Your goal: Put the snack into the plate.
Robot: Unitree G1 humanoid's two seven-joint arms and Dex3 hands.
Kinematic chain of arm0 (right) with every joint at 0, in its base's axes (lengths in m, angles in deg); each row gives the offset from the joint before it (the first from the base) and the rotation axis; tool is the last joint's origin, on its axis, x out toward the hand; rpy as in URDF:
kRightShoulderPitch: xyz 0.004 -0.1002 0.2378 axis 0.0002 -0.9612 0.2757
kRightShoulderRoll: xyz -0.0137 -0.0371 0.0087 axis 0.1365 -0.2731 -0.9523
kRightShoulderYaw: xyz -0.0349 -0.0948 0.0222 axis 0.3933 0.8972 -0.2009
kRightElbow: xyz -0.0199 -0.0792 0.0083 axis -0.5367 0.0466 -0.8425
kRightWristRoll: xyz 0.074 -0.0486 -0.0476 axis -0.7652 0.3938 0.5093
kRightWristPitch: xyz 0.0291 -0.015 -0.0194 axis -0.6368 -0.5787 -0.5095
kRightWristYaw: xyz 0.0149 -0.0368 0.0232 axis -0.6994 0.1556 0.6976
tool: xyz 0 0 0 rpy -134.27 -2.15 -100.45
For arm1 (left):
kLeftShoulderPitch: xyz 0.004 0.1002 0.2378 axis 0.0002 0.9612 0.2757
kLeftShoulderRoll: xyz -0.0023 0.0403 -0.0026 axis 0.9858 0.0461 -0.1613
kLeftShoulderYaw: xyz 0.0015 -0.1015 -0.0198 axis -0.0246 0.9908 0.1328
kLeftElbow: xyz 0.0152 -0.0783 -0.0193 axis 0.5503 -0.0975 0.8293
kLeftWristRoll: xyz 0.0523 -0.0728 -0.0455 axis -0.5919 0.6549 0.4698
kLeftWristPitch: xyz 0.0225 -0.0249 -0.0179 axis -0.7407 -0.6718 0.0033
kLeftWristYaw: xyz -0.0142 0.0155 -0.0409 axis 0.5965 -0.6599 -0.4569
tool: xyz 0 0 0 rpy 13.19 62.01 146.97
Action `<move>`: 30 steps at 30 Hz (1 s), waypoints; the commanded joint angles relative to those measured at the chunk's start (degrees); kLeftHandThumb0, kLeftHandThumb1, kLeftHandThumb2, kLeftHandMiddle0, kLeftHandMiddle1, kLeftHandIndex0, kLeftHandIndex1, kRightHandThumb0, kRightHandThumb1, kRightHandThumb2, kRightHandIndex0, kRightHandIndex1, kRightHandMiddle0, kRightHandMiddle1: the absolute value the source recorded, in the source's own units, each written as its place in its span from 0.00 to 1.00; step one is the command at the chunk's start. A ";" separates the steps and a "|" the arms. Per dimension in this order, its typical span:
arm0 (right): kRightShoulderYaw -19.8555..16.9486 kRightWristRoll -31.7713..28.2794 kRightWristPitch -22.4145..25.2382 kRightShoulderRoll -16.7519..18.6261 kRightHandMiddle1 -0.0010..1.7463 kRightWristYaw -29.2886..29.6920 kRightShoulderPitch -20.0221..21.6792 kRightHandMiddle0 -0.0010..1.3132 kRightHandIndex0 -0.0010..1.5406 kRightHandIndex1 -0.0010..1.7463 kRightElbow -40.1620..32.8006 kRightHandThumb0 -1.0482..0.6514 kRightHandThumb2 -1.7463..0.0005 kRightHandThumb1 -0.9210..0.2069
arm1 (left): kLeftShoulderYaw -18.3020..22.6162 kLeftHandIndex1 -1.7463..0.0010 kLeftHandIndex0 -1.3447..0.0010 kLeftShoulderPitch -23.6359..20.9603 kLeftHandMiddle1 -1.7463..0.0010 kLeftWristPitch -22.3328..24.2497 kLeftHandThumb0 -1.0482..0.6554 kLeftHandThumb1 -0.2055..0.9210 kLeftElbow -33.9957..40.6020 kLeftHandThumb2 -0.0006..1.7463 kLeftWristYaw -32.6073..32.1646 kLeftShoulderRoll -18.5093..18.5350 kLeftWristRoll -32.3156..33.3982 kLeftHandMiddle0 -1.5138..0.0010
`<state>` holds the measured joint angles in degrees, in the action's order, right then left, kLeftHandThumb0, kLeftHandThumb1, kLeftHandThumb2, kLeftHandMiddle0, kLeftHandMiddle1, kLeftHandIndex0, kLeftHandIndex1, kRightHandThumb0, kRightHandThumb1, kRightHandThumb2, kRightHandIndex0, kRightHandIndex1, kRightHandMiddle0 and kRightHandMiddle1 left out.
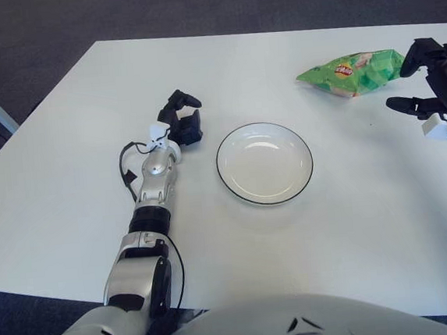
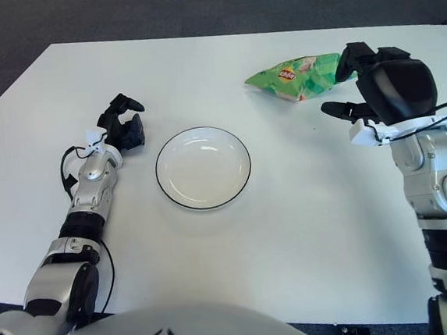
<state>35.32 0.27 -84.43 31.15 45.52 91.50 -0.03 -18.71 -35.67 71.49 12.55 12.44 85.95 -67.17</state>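
Beyond and right of the plate (image 1: 265, 163), the snack (image 1: 356, 72) lies lengthwise left-to-right, its right end at the partly open, empty right hand (image 2: 367, 84); the left hand (image 1: 182, 124) is beside the plate's left.

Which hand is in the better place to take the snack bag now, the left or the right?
The right hand: it is open at the near end of the snack bag. The left hand is left of the plate, far from the bag.

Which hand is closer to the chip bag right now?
Right. The right hand is open at the right end of the green chip bag. The left hand sits left of the plate, far from the bag.
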 commanded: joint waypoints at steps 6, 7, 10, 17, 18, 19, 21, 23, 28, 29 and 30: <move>4.01 3.69 -4.40 -5.07 0.67 1.77 5.54 0.00 0.17 0.63 8.43 0.19 0.72 0.13 | -0.21 0.00 0.65 4.25 0.00 -0.59 0.37 0.62 -2.17 0.63 0.60 -0.22 0.11 0.19; 4.49 3.95 -4.39 -5.27 0.65 1.55 6.14 0.00 0.17 0.61 8.81 0.18 0.72 0.13 | -0.26 0.00 0.65 4.26 0.00 -0.50 0.37 0.62 -2.14 0.63 0.71 -0.15 0.10 0.19; 5.80 4.58 -4.09 -5.64 0.60 0.66 7.83 0.00 0.15 0.55 9.45 0.16 0.75 0.11 | -0.39 0.00 0.65 4.30 0.00 -0.35 0.37 0.63 -2.07 0.62 0.84 -0.06 0.07 0.19; 9.51 5.87 -3.74 -5.92 0.53 -2.10 13.03 0.00 0.13 0.38 12.97 0.11 0.82 0.03 | -0.18 0.00 0.65 4.21 0.00 -0.99 0.37 0.63 -2.46 0.62 0.66 -0.22 0.25 0.19; 9.93 5.94 -3.77 -5.94 0.52 -2.30 13.58 0.00 0.12 0.35 13.52 0.11 0.83 0.02 | -0.16 0.00 0.65 4.18 0.00 -1.16 0.37 0.63 -2.64 0.62 0.63 -0.25 0.25 0.19; 10.58 6.17 -3.77 -5.90 0.52 -2.70 14.47 0.00 0.12 0.34 14.33 0.10 0.84 0.02 | -0.10 0.00 0.65 4.13 0.00 -1.49 0.37 0.63 -2.82 0.62 0.47 -0.30 0.21 0.19; 11.65 6.65 -3.69 -5.85 0.52 -3.18 15.83 0.00 0.12 0.28 15.54 0.09 0.83 0.01 | -0.04 0.00 0.64 4.08 0.00 -1.87 0.36 0.62 -2.98 0.63 0.37 -0.36 0.20 0.18; 12.68 7.23 -3.55 -5.78 0.52 -3.55 17.11 0.00 0.11 0.24 16.60 0.08 0.82 0.00 | -0.02 0.00 0.64 4.03 0.00 -2.09 0.36 0.61 -3.13 0.63 0.39 -0.36 0.21 0.18; 15.31 8.39 -2.75 -5.39 0.50 -5.08 20.52 0.00 0.09 0.16 19.18 0.07 0.80 0.00 | -0.08 0.00 0.64 3.91 0.00 -2.40 0.36 0.61 -3.49 0.64 0.46 -0.23 0.08 0.18; 15.74 8.53 -2.61 -5.34 0.49 -5.30 21.06 0.00 0.09 0.14 19.61 0.06 0.79 0.00 | -0.08 0.00 0.64 3.89 0.00 -2.43 0.36 0.61 -3.54 0.64 0.49 -0.21 0.08 0.18; 16.33 8.79 -2.38 -5.25 0.49 -5.73 21.81 0.00 0.09 0.13 20.21 0.06 0.78 0.00 | -0.09 0.00 0.63 3.87 0.00 -2.46 0.36 0.60 -3.59 0.64 0.60 -0.18 0.12 0.18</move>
<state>50.13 8.08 -87.72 25.96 40.89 110.73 18.61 -18.91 -36.07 69.66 11.42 12.94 86.17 -67.18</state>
